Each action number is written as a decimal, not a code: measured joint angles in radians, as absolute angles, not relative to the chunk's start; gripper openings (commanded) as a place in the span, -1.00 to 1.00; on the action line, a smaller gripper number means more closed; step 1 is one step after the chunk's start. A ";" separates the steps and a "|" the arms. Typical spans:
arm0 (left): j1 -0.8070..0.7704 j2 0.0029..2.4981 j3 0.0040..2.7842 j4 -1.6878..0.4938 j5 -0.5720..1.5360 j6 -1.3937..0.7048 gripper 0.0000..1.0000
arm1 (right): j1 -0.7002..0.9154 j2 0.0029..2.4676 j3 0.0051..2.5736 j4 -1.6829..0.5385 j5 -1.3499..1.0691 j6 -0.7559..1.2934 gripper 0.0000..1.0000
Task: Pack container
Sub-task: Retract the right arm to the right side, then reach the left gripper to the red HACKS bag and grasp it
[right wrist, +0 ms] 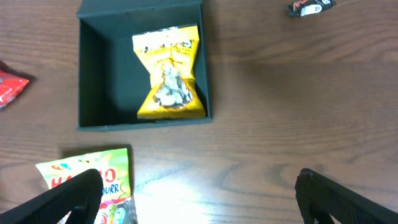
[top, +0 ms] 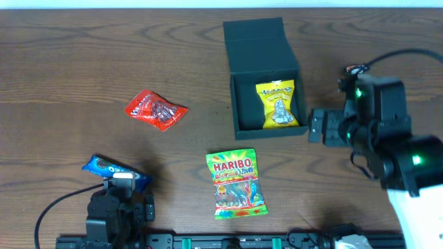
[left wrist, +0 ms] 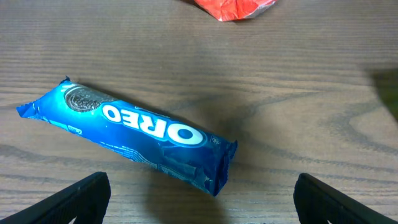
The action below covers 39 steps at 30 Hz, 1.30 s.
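Box (top: 243,104) sits open on the table (top: 69,55), right of centre toward the far edge, its flap lid (top: 253,43) laid back flat behind it. Inside, against the right wall, lies a yellow packet (top: 279,104). A Haribo bag (top: 235,183) lies flat on the table just in front of the box, and a red packet (top: 156,109) lies well to the left. The right gripper (right wrist: 199,183) hovers beside the box's right front corner with jaws spread wide and nothing between them. A small dark bar (right wrist: 310,7) lies on the table beyond it. The left gripper (left wrist: 202,202) is near the front left edge, jaws also wide apart and empty, just short of an Oreo pack (left wrist: 134,134) that lies slanted on the wood.
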State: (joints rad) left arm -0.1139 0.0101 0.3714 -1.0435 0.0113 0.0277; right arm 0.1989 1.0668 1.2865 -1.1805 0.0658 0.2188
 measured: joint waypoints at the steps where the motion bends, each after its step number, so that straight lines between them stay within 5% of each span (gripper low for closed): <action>1: -0.114 0.010 0.371 -1.044 0.011 0.028 0.91 | 0.199 1.048 1.273 -1.177 0.067 0.219 0.99; 39: -0.114 0.010 0.450 -0.713 0.083 -0.054 0.91 | 0.199 1.015 1.261 -1.193 0.067 0.238 0.98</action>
